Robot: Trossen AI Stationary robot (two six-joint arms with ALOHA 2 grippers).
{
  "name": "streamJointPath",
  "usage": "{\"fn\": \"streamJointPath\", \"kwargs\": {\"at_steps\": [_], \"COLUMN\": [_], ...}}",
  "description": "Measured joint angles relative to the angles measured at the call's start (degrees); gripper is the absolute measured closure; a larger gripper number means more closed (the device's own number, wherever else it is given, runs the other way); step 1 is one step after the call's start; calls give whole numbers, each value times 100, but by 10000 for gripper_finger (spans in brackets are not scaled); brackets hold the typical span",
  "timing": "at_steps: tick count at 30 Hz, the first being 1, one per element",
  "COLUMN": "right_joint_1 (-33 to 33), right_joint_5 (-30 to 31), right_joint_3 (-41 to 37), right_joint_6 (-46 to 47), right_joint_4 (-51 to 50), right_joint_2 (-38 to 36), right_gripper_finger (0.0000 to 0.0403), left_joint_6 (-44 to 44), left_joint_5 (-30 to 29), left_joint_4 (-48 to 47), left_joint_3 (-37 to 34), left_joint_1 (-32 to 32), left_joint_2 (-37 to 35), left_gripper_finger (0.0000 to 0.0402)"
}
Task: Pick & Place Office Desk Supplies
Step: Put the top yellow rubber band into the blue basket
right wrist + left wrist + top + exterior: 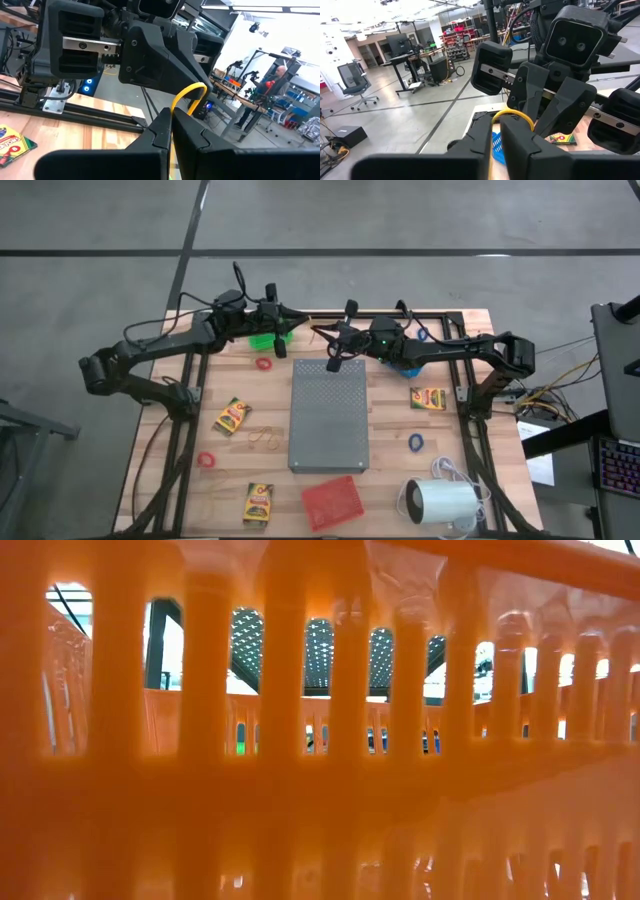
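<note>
High view: left end effector (306, 330) and right end effector (318, 332) meet above the counter's (180, 480) far edge. Only the right one is clamped on the yellow rubber band (189, 96). Crayon boxes (232, 416) and rubber rings (264, 364) lie around the grey slab (329, 417).

Wooden desk (390, 480): grey slab (329, 416) centre; 3 crayon boxes (232, 416); red basket (333, 501); white cylinder (442, 503); red rings (264, 364); blue ring (416, 442).

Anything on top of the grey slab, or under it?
Nothing lies on the slab. The right gripper, shut on a yellow band, hangs at its far edge. Under the slab is covered.
</note>
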Motion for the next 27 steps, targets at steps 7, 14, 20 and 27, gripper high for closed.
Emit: {"fn": "streamJointPath", "kwargs": {"at_steps": [7, 14, 20, 27], "right_joint_1": [0, 0, 0, 2], "right_joint_5": [0, 2, 5, 15], "right_joint_3": [-2, -2, -2, -2], "right_joint_6": [2, 0, 0, 0], "right_joint_4": [-54, -63, -61, -59], "right_joint_2": [0, 2, 2, 2], "right_gripper_finger": [394, 394, 394, 394], "left_joint_6": [-4, -17, -31, -29], "left_joint_5": [0, 0, -1, -2], "left_joint_4": [0, 0, -9, -9], "left_joint_3": [0, -1, -4, -4], "left_joint_1": [0, -7, -7, -6], "left_joint_2": [0, 0, -1, 1], "left_gripper_finger": [283, 222, 170, 136]}}
